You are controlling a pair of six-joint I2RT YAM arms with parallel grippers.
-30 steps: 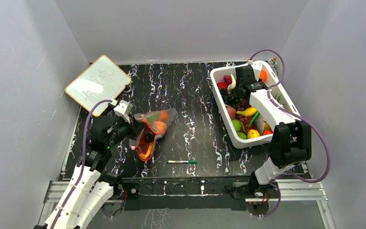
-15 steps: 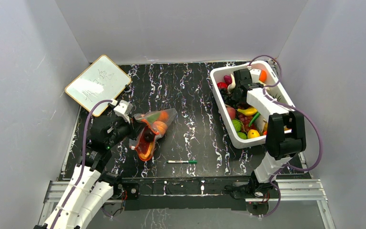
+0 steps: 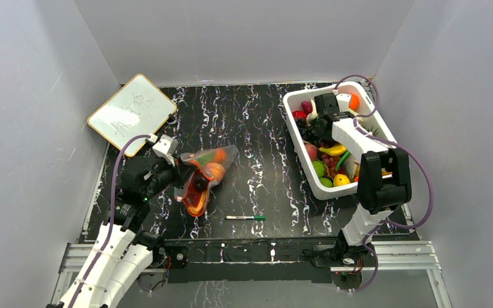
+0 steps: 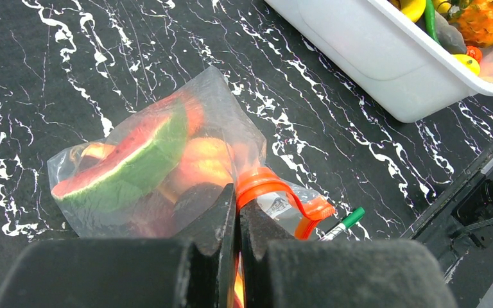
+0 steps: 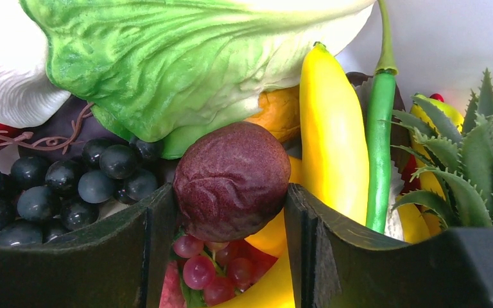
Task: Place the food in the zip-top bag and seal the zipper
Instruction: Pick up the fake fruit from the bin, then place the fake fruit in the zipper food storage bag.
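The clear zip-top bag (image 3: 208, 168) lies left of centre on the black table, holding a watermelon slice (image 4: 128, 160) and an orange fruit (image 4: 205, 163). My left gripper (image 3: 181, 172) is shut on the bag's orange-red zipper strip (image 4: 266, 183), which curls open to the right of my jaws in the left wrist view (image 4: 237, 212). My right gripper (image 3: 318, 125) is down inside the white tub (image 3: 300, 154). In the right wrist view (image 5: 231, 191) its fingers press both sides of a wrinkled dark purple fruit (image 5: 231, 160).
The tub holds several toy foods: lettuce (image 5: 186, 58), banana (image 5: 334, 128), a green bean (image 5: 379, 147), black grapes (image 5: 51, 186), pineapple leaves (image 5: 481, 154). A white-and-green marker pen (image 3: 245, 218) lies near the front edge. A whiteboard (image 3: 131, 112) leans at back left.
My right arm's elbow has swung left and the gripper has settled deeper in the tub. The left arm and the bag have not moved.
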